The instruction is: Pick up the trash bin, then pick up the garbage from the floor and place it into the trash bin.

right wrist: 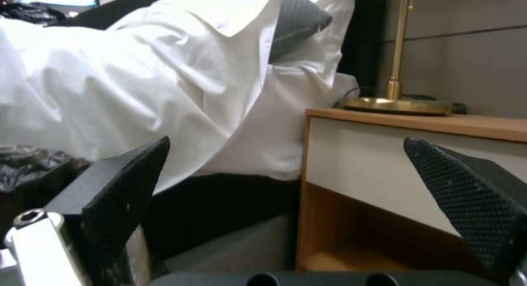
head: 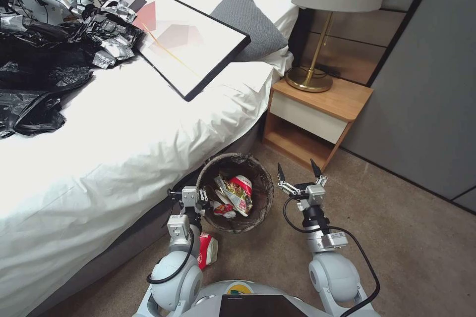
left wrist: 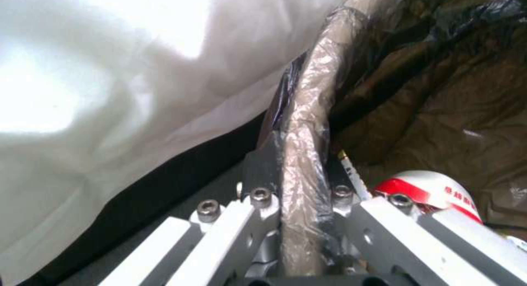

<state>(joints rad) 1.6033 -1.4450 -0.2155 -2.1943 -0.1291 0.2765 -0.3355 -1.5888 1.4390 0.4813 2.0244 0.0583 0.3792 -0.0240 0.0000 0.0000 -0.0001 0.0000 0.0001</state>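
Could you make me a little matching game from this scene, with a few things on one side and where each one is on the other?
Things:
1. left gripper
2. right gripper
3. red-and-white paper cup
4. brass lamp

Places or states:
A. standing on the wooden nightstand
B. lying on the floor beside the left arm
C. open and holding nothing, to the right of the trash bin
D. shut on the trash bin's bag-covered rim

Pairs: 1-D, 2-C, 3-B, 4-A
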